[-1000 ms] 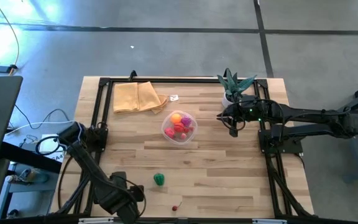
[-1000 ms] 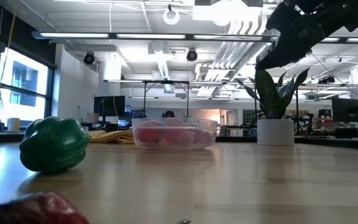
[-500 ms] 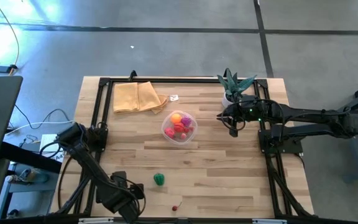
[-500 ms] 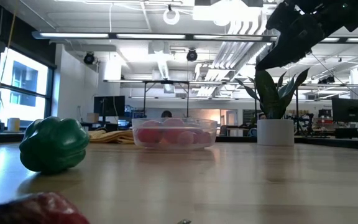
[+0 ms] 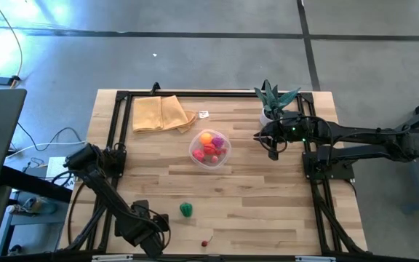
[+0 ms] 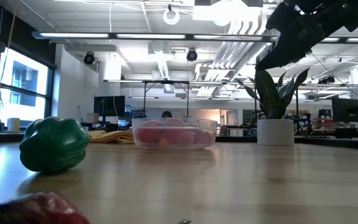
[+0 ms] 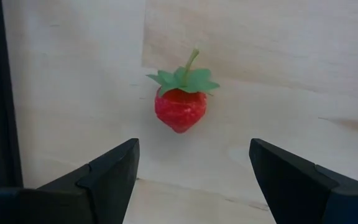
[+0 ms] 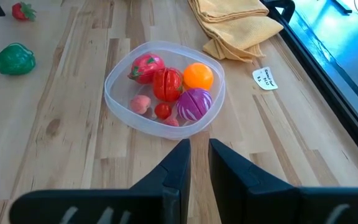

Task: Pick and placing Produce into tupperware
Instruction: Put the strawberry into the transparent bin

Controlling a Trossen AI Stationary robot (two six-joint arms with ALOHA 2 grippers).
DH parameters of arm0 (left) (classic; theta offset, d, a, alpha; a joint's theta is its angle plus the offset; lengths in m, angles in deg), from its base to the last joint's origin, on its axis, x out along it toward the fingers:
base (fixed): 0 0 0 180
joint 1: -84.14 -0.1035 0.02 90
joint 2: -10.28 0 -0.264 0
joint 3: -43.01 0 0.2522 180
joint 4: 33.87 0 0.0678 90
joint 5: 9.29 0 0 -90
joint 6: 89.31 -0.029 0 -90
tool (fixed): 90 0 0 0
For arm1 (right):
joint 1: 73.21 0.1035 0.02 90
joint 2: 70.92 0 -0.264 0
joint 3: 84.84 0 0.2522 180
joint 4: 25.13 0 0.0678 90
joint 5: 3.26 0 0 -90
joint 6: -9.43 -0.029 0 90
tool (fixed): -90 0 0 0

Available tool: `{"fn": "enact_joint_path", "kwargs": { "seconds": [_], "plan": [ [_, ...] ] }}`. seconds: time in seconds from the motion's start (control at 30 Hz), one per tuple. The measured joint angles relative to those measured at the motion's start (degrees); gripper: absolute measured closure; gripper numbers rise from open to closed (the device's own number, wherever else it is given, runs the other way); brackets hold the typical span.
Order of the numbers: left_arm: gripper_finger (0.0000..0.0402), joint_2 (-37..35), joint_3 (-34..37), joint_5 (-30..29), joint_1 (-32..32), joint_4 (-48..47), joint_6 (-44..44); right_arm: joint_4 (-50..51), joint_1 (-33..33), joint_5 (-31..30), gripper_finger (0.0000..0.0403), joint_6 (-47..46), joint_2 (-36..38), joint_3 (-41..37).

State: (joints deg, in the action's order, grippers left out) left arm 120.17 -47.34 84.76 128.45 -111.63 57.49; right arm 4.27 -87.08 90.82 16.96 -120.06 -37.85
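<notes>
Wrist view: left gripper point(image 7: 191, 171) wide, empty

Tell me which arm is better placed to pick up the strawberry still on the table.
Left. The left gripper is open with the strawberry lying straight ahead between its fingers. The right gripper hangs by the tupperware, nearly closed, far from that piece.

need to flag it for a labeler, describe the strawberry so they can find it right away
Start at the clear round tupperware in the middle of the table, then go to the left of the green pepper. The strawberry lies there alone before the left pincer, which is open: small, red, with a green leafy cap and stem.
</notes>
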Motion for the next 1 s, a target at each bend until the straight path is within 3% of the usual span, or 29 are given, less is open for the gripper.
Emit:
{"fn": "enact_joint_path", "kwargs": {
  "seconds": [0.47, 1.0],
  "plan": [
    [0.0108, 0.0, 6.25, -0.07, 1.62, 4.59, -1.43, 0.0, 0.0, 0.01, 0.0357, 0.01, 0.0, 0.02],
    [0.0122, -0.04, 7.49, -2.15, 1.46, 5.62, -4.03, 0.0, -0.02, 0.02, 0.0357, 0.01, 0.0, 0.01]
  ]
}}
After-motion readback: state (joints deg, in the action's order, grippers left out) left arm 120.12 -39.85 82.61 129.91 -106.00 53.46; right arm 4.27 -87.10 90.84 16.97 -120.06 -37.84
